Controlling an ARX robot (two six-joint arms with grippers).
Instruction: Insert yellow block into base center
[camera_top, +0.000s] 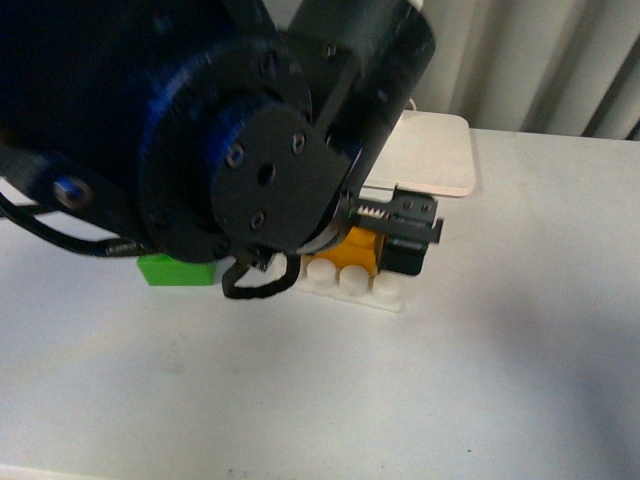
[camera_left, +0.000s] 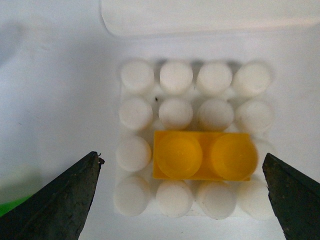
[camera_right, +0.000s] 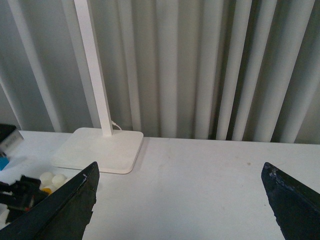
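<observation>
The yellow block (camera_left: 202, 155) sits studs-up on the white studded base (camera_left: 176, 77), in the second row from the near edge, with one white stud showing beside one end. My left gripper (camera_left: 182, 200) hangs open just above it, and its dark fingers (camera_left: 60, 200) stand wide of the base on both sides, touching nothing. From the front, the left arm fills the upper left and the left gripper (camera_top: 385, 240) is over the yellow block (camera_top: 355, 247) and base (camera_top: 352, 283). My right gripper (camera_right: 182, 200) is open above bare table.
A green brick (camera_top: 175, 270) lies left of the base, partly under the arm. The white lamp foot (camera_top: 435, 150) stands just behind the base, its post (camera_right: 92, 65) rising before grey curtains. Bare table stretches to the right and front.
</observation>
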